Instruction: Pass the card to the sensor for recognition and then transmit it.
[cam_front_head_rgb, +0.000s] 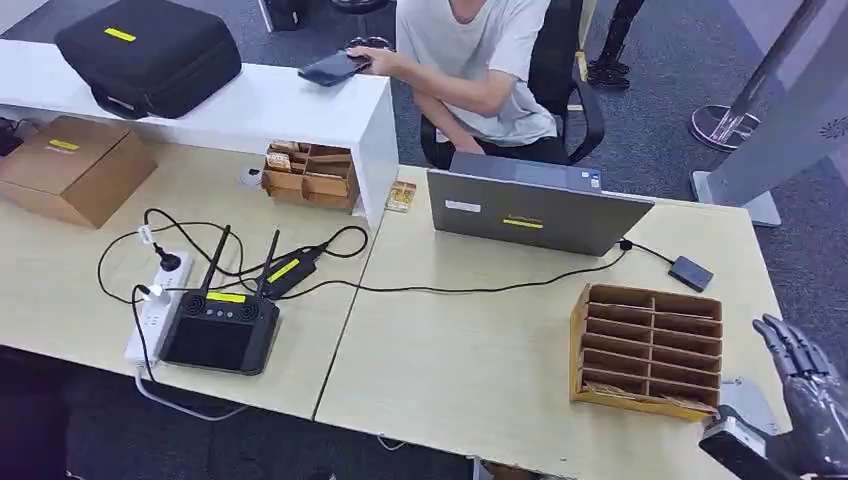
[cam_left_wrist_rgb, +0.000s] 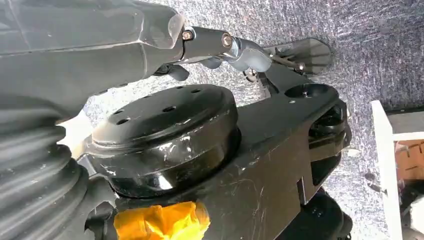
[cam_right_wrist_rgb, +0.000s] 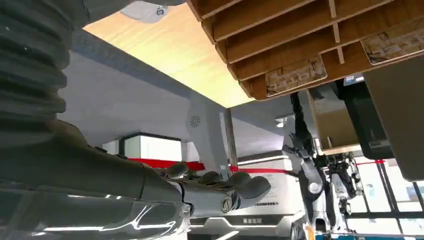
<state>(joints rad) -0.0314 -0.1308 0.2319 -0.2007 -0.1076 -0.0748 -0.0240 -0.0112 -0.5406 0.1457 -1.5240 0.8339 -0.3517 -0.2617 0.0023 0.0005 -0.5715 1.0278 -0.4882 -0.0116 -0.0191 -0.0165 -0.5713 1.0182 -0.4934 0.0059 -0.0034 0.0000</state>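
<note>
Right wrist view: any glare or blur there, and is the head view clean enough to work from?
Right wrist view: bright windows behind cause backlight; the right hand shows bright highlights, the wooden rack soft. Head view: evenly lit, sharp, no glare on the desk.

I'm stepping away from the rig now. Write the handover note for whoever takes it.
Right hand: empty, fingers apart, just off the table's right end beside the brown wooden slotted card rack.
Left hand: hanging beside the robot's body; its state is unclear.
What look like printed cards sit in the rack's slots.
The small black sensor box lies beyond the rack, cabled to the grey laptop.
Done: no card taken yet.
Left: take a card, present it to the sensor, pass it on.
</note>
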